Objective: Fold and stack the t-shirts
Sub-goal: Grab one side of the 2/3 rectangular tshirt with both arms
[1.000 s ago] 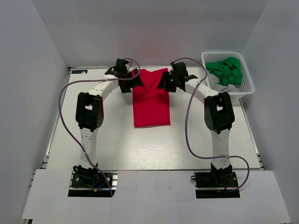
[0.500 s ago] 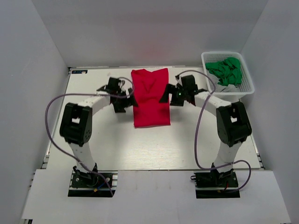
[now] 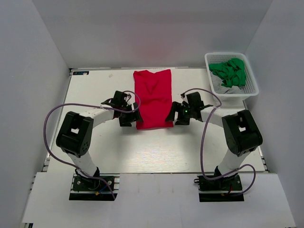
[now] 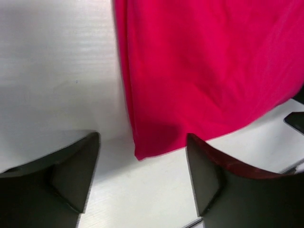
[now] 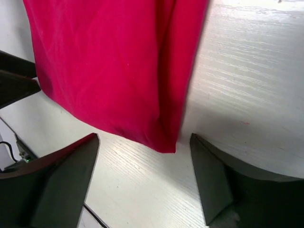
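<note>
A bright red t-shirt lies folded into a long strip on the white table, running from the back edge toward the middle. My left gripper is open and empty at the strip's near left corner, low over the table. My right gripper is open and empty at the near right corner. In both wrist views the corner lies between the spread fingers. The neck label is hidden.
A white lattice basket at the back right holds crumpled green cloth and some white cloth. White walls enclose the table on three sides. Purple cables loop beside both arms.
Both grippers have moved from the shirt's far end, along its two sides, toward me to the near corners. The shirt's far end now lies flat and uncovered.
</note>
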You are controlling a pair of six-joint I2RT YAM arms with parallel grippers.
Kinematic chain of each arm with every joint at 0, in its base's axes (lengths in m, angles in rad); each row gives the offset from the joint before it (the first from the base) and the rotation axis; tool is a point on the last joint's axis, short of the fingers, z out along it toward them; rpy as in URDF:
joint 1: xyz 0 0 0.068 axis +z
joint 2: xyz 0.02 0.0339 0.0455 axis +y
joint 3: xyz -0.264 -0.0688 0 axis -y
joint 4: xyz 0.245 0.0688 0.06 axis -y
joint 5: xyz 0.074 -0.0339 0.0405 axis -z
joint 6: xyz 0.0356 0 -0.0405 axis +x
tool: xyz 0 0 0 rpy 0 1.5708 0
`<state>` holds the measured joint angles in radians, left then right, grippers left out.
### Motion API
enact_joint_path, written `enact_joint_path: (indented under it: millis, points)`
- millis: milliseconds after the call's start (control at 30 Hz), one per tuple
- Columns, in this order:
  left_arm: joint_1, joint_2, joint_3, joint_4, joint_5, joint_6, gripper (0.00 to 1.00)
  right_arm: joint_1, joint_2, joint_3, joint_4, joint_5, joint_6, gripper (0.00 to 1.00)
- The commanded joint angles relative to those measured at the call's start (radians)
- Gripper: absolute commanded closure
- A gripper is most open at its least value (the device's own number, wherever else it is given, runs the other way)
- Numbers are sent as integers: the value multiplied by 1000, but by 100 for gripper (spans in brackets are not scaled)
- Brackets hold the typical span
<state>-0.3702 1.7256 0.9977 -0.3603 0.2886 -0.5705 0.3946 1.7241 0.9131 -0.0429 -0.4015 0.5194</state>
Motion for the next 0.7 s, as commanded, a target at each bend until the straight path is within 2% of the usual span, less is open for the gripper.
enact_joint_path:
  millis: [0,67,100,200,267,300,333,400,433,500,533,600,633,667]
  points:
    - [-9,51,-16,6,-39,4,20,3,28,-17,31,-34,22,20]
    - [-9,63,-16,15,-39,4,30,3,35,-28,31,-48,22,28]
    - [-18,63,-16,24,-39,4,39,3,35,-31,34,-49,25,31]
    - [-18,74,-47,38,-39,-6,51,6,32,-62,29,-57,28,46]
    - [-18,84,-56,49,-39,-15,59,6,35,-76,29,-57,33,63]
    - [-27,84,-56,61,-39,-15,67,9,41,-77,61,-51,31,68]
    - [-27,97,-56,61,-23,-15,67,6,45,-76,61,-48,28,72]
    - [-27,107,-56,89,-23,-15,68,6,58,-72,69,-45,25,75]
    - [-27,123,-47,89,-14,-15,75,6,64,-59,71,-45,24,79]
    - [-27,135,-36,89,-14,-25,81,4,80,-53,78,-37,22,79]
    - [-27,146,-22,89,-14,-25,89,3,86,-40,80,-33,16,81]
    - [-27,146,-13,77,-34,-25,100,1,97,-34,78,-22,13,93]
    - [-27,146,-13,61,-43,-25,100,3,100,-25,78,-16,8,100]
    - [-27,146,-13,61,-43,-25,100,3,100,-26,81,-13,5,100]
